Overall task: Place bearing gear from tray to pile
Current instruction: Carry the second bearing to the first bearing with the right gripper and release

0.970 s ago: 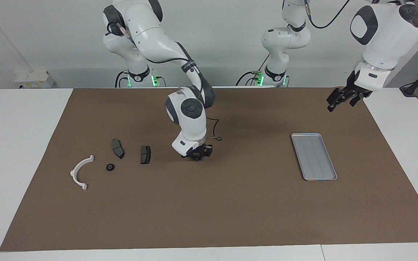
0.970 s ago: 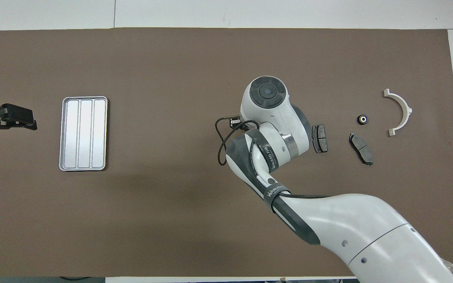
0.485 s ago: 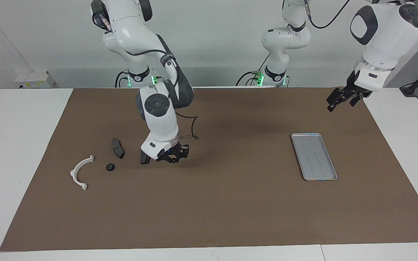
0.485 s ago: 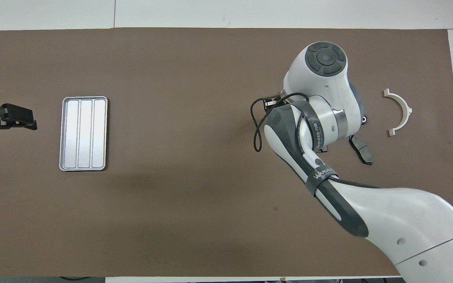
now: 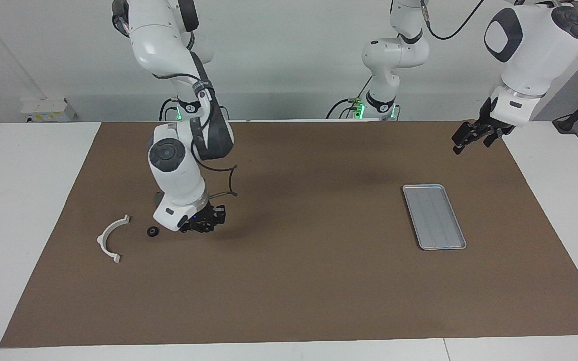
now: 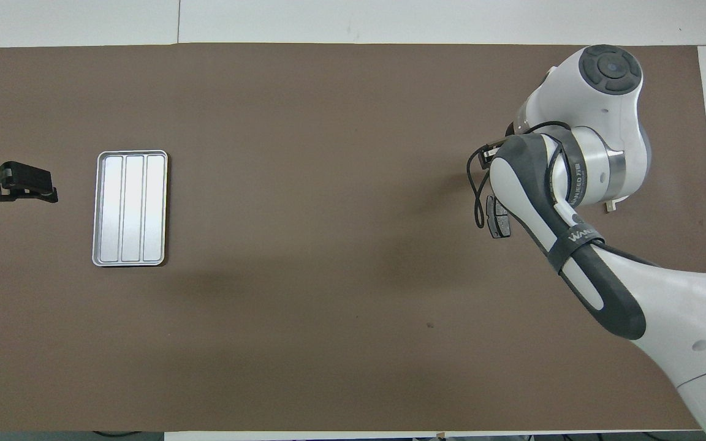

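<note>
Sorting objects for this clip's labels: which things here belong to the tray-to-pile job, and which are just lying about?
Job: tray, empty; bearing, bracket and brake pad, grouped together; right end effector near the brake pad.
Lying about: mat; white box off the mat; left end effector, waiting over the mat's end by the tray.

Mat (image 5: pixel 319 281) was plain brown on a white table (image 5: pixel 23 200). Tray (image 5: pixel 434 216) was silver-grey with faint lengthwise ridges. Bracket (image 5: pixel 110 239) was white, small gear (image 5: pixel 152 231) black, brake pad (image 6: pixel 499 219) dark grey. Both arms were white with dark grey joints, grippers black.
</note>
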Controlling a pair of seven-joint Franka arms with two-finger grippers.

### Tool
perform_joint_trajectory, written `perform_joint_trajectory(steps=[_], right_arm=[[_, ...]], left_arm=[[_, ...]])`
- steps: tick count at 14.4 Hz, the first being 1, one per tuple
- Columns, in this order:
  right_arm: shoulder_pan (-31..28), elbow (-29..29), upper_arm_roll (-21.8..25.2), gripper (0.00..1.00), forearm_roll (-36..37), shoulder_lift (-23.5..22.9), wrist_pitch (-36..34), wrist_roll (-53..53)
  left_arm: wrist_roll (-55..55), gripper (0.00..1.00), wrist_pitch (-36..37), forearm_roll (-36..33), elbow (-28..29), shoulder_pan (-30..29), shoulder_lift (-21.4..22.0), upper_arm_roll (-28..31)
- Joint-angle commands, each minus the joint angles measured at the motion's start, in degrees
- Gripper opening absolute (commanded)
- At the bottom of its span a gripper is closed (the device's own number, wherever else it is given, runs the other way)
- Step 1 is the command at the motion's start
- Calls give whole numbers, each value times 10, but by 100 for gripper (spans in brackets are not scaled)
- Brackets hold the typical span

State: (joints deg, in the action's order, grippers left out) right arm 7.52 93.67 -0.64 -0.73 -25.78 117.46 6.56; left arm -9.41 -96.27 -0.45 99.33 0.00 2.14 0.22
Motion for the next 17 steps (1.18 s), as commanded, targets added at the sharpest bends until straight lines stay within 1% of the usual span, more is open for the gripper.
perform_joint_trajectory(steps=[1,4,9,12,14,17], right_arm=[[-29,45,-8,0,4,24,31,55],[-46,85,-8,0,5,32,72,83],[-48,164,-8,0,5,56,117,88],[-48,182,-9,0,5,60,118,88],[-48,198,-9,0,5,64,134,93],[-58,202,-8,0,5,64,140,110]], left_arm=[[3,100,-5,6,9,7,9,7],[3,100,-7,6,9,7,9,7],[3,100,-6,6,9,7,11,7],[3,100,-5,6,9,7,11,7],[3,100,-5,6,9,7,11,7],[3,100,-5,6,9,7,11,7]])
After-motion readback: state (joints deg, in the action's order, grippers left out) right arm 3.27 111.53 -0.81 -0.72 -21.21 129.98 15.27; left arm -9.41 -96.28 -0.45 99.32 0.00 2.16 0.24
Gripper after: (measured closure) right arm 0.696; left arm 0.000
